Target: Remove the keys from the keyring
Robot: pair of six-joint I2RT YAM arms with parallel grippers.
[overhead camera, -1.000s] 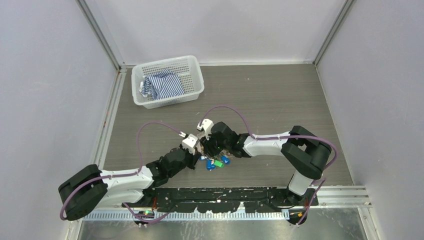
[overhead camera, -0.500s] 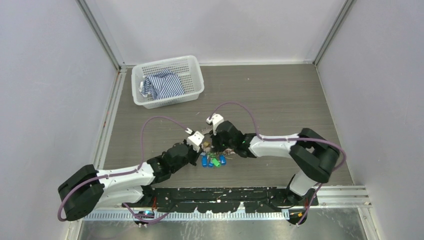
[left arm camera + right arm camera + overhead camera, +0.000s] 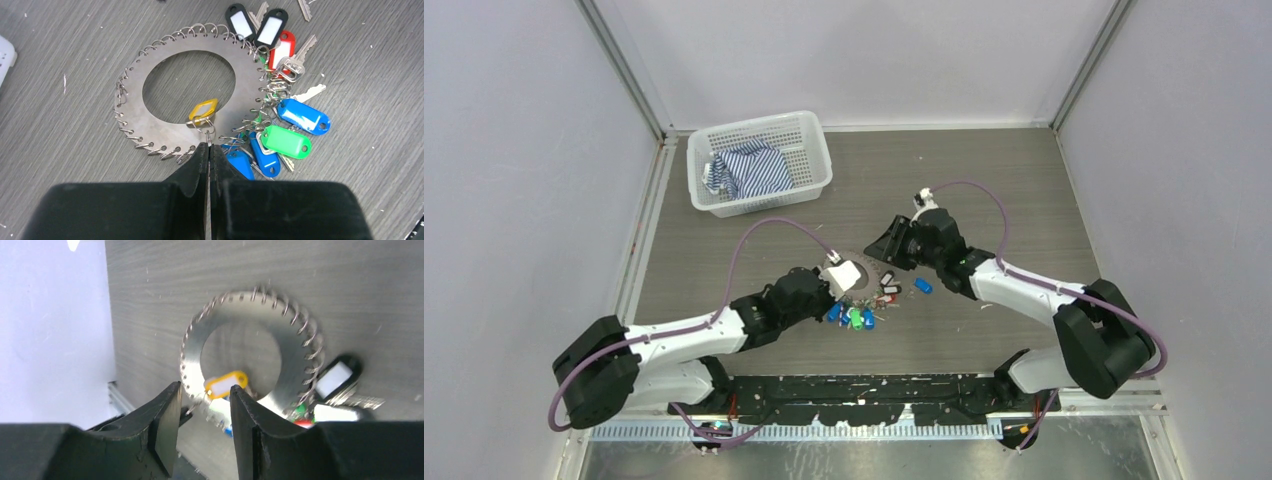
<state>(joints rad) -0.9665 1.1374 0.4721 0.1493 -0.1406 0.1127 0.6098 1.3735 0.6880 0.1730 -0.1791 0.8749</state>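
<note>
The keyring (image 3: 150, 117) is a flat metal ring lying on the table, fringed with small wire loops. Keys with blue (image 3: 302, 116), green (image 3: 286, 141), red and black tags cluster at its right side. A yellow tag (image 3: 202, 110) lies in the ring's hole. My left gripper (image 3: 209, 147) is shut at the ring's near edge on a small wire loop that holds the yellow tag's key. My right gripper (image 3: 205, 395) is open and empty, held above the table beyond the keyring (image 3: 295, 365). In the top view the left gripper (image 3: 849, 288) covers the keyring (image 3: 873, 262), and the right gripper (image 3: 887, 246) is just beyond it.
A lone blue-tagged key (image 3: 923, 286) lies on the table right of the keyring. A white mesh basket (image 3: 814, 150) with a striped cloth (image 3: 749, 170) stands at the back left. Grey walls enclose the table on three sides.
My right gripper has pulled back up and to the right, away from the keyring, and stands open. The lone blue-tagged key now lies apart. My left gripper has risen a little.
</note>
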